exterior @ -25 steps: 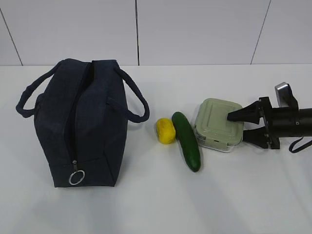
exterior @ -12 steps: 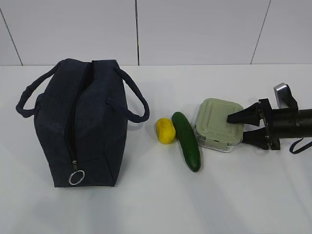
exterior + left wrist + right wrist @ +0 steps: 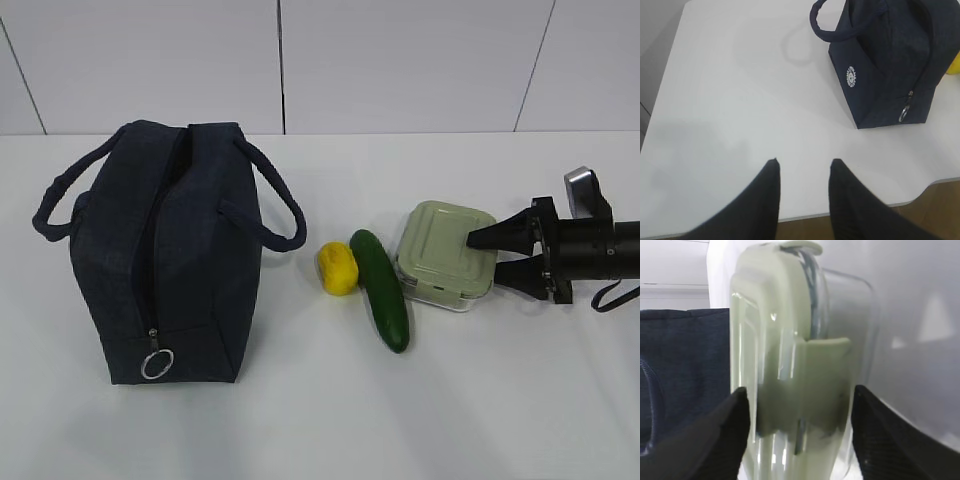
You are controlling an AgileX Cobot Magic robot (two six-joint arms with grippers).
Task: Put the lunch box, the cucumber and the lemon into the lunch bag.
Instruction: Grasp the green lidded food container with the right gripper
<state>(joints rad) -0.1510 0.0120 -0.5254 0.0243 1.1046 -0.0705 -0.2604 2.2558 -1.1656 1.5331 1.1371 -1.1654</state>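
Observation:
The lunch box (image 3: 440, 250) with its sage-green lid stands on the white table right of centre. My right gripper (image 3: 492, 253) reaches in from the right, one finger above the lid and one below the box's right edge. In the right wrist view the box (image 3: 790, 340) fills the gap between my fingers (image 3: 740, 425), which touch it. The cucumber (image 3: 382, 290) lies against the box's left side, with the lemon (image 3: 338, 267) to its left. The navy lunch bag (image 3: 170, 250) stands at the left, zipper open. My left gripper (image 3: 802, 167) is open and empty over the table's near-left corner.
The bag's ring pull (image 3: 157, 364) hangs at its front bottom. The bag also shows in the left wrist view (image 3: 885, 65) with its white logo (image 3: 852, 76), and behind the box in the right wrist view (image 3: 685, 355). The table edge (image 3: 920, 195) lies close to my left fingers.
My right jaws have narrowed onto the lunch box's right edge. The box, the cucumber and the lemon have shifted slightly left. The bag has stayed put.

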